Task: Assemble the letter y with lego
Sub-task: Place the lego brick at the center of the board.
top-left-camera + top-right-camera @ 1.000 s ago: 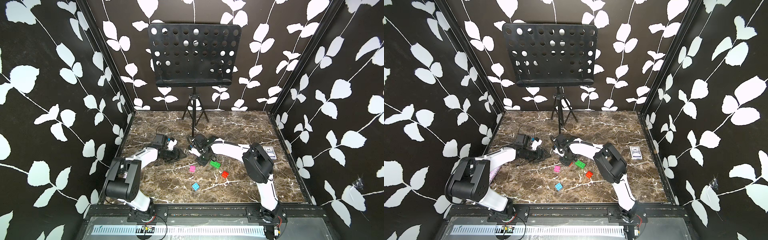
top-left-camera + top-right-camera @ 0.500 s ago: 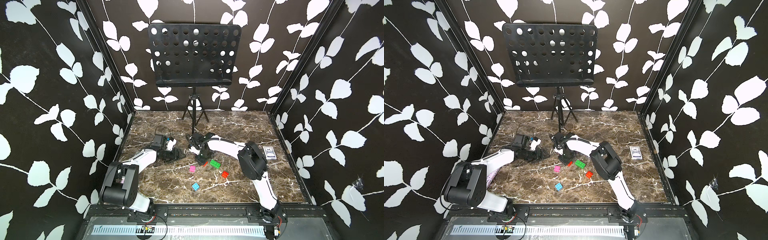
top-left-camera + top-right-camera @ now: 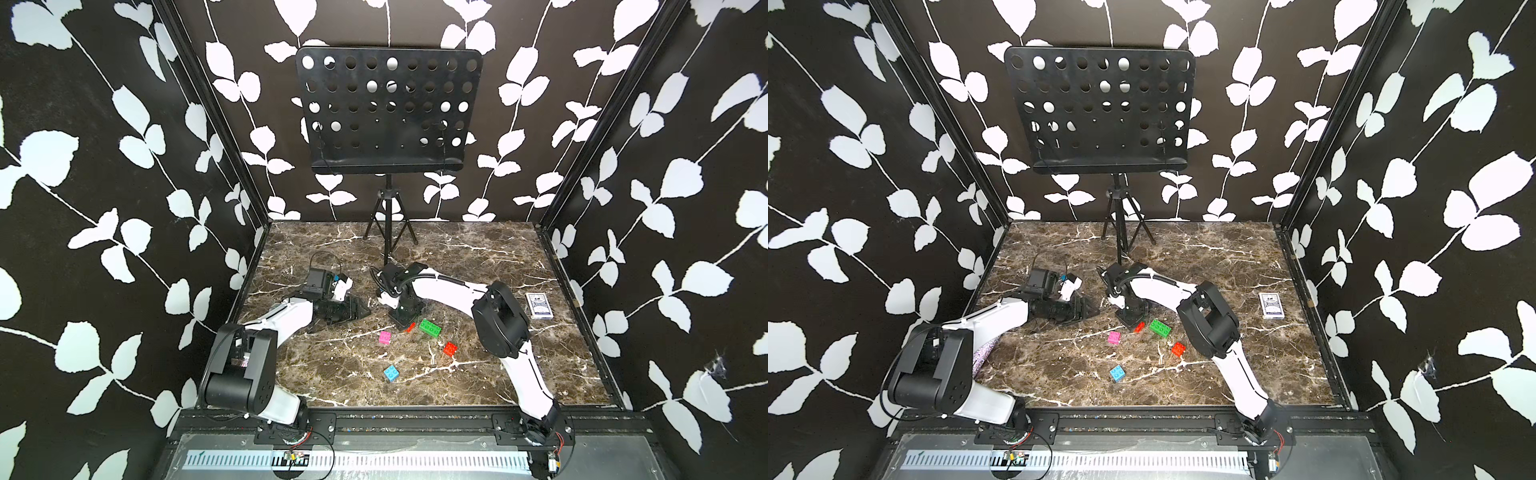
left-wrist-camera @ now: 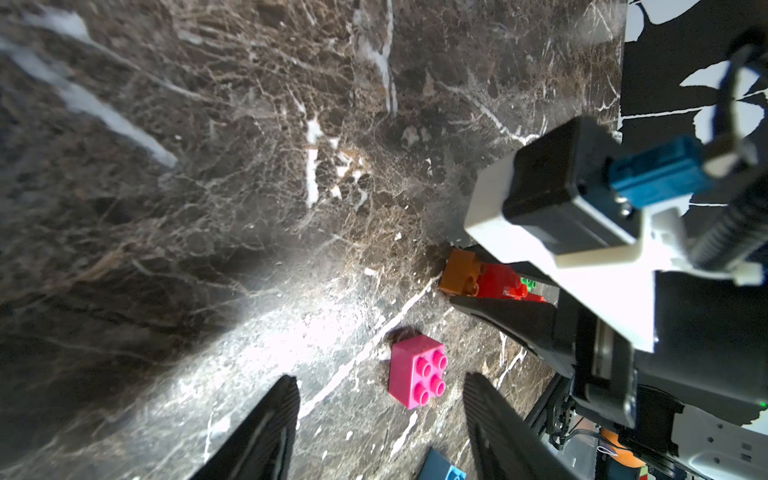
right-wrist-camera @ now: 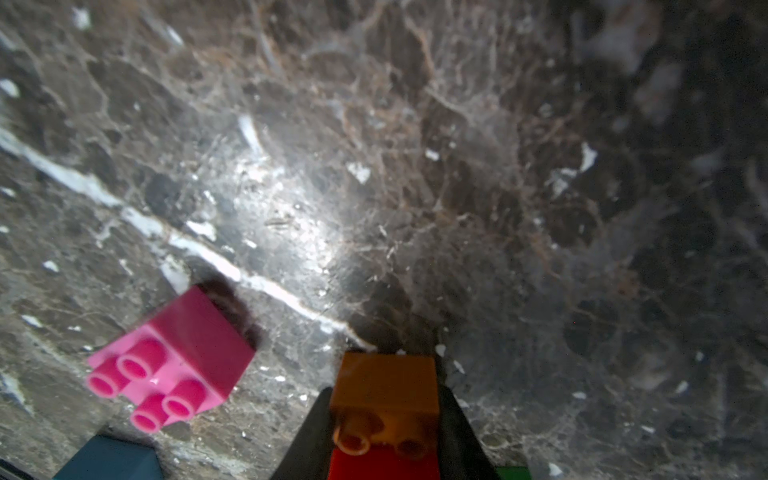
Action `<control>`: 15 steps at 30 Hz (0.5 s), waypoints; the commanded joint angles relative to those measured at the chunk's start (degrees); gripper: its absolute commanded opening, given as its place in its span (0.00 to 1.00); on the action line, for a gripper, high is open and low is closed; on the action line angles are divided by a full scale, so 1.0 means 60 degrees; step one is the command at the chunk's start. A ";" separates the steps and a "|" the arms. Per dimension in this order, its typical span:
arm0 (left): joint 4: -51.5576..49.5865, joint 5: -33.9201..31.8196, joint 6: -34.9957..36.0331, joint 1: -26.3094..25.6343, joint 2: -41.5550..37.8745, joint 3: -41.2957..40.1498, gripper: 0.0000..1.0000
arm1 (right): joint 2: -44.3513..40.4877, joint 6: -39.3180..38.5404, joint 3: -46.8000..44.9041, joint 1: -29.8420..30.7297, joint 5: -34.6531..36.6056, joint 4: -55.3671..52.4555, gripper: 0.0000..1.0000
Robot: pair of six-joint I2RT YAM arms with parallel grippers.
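Two bricks point(image 5: 384, 378), orange and red | clamped in right gripper point(image 5: 385, 399) | pink brick point(image 5: 174, 357) beside

The right arm's elbow point(image 3: 498, 322) is swinging leftward across the marble tabletop point(image 3: 457, 257). It is drawing away from the card box point(image 3: 539, 305) by the right edge and closing in above the red brick point(image 3: 449, 348). The left arm's elbow point(image 3: 239, 370) is sinking slightly toward the tabletop's near left corner.
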 commanded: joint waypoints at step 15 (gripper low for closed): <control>-0.0136 -0.0043 0.0266 0.0052 -0.0359 -0.0085 0.65 | -0.1417 0.0011 -0.0356 -0.0183 0.1229 0.0465 0.49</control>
